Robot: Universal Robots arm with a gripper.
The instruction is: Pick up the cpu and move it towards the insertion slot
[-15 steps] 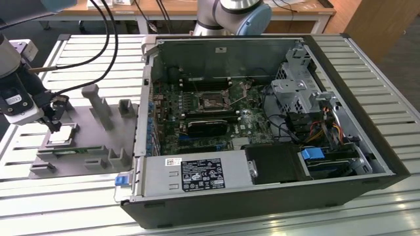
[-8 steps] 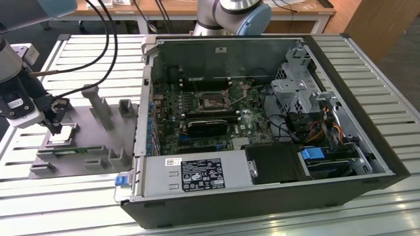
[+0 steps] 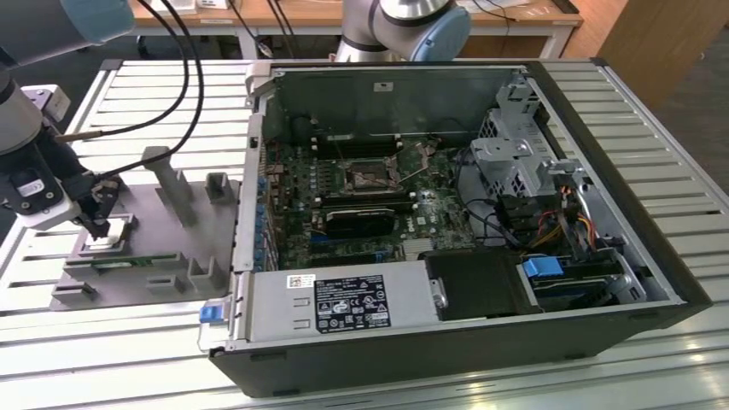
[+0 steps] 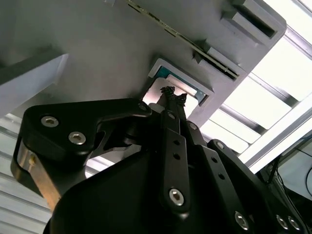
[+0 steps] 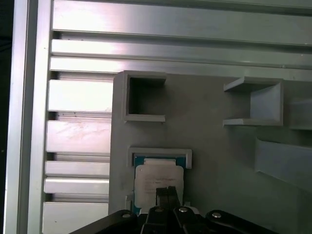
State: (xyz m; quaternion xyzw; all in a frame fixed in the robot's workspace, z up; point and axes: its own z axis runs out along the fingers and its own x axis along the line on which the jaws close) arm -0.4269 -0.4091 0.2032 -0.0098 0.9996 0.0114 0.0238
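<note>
The black metal two-finger gripper looms closest in both wrist views, its slim fingers pressed together with no gap between the tips and nothing clamped between them. The tips stand over the middle of the small square silvery-topped cpu; whether they touch it cannot be told. The cpu lies flat in a shallow square pocket of the grey plastic fixture plate, at nine o'clock in the exterior view, on the slatted aluminium table. At three o'clock from the plate stands the open black computer case; the square metal-framed insertion slot sits on its green motherboard, well apart from the cpu
</note>
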